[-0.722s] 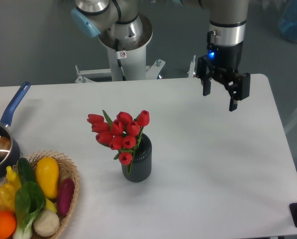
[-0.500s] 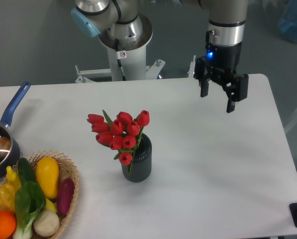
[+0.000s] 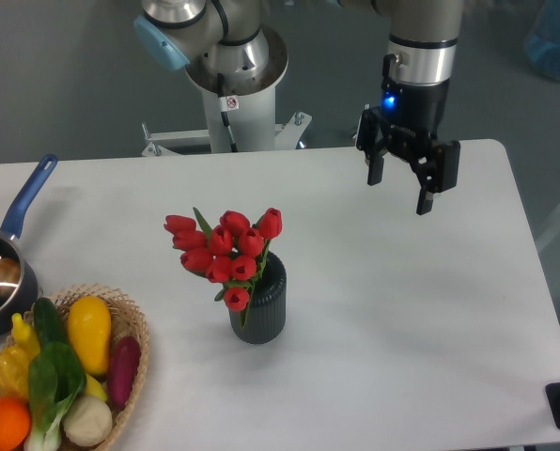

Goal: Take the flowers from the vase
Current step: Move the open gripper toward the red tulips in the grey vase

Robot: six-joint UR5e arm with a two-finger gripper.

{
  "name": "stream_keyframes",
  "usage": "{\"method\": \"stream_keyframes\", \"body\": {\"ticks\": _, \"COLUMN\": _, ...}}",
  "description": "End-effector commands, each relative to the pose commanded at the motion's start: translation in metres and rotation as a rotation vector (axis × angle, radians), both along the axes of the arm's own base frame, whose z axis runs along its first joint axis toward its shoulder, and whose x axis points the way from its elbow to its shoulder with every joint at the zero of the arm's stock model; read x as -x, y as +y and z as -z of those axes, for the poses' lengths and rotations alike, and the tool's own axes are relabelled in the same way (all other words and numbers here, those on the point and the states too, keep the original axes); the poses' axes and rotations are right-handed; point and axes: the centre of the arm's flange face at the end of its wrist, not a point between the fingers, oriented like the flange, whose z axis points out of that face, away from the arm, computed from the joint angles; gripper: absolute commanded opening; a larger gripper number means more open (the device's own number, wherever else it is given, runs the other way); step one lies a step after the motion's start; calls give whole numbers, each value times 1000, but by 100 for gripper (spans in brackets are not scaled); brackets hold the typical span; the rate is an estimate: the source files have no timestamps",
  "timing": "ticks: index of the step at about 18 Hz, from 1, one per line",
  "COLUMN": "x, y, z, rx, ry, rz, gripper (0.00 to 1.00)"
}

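now gripper (image 3: 398,192) nearer flowers (image 3: 225,247), same height

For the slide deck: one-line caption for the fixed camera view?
Open two-finger tool above white table, right of red tulip bunch standing in ribbed dark grey vase.

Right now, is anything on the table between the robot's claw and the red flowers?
No. In the camera view, only bare white table lies between the open gripper and the flowers in the vase.
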Motion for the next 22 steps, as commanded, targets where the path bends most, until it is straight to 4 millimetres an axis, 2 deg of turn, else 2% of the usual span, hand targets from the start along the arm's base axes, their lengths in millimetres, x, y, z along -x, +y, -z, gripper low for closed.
{"method": "stream_keyframes", "body": {"ticks": 3, "x": 5, "y": 3, "z": 12, "rx": 4, "ry": -23, "rz": 3, "gripper": 100}}
{"method": "stream_keyframes", "body": {"ticks": 13, "x": 2, "y": 4, "z": 24, "rx": -32, "ry": -70, "rz": 6, "gripper": 100}}
{"method": "stream_keyframes", "body": {"ticks": 16, "x": -2, "y": 6, "z": 30, "rx": -39, "ry": -115, "rz": -48, "gripper": 100}}
{"method": "stream_keyframes", "body": {"ticks": 22, "x": -16, "y": 10, "z": 76, "rx": -85, "ry": -252, "rz": -40, "gripper": 100}}
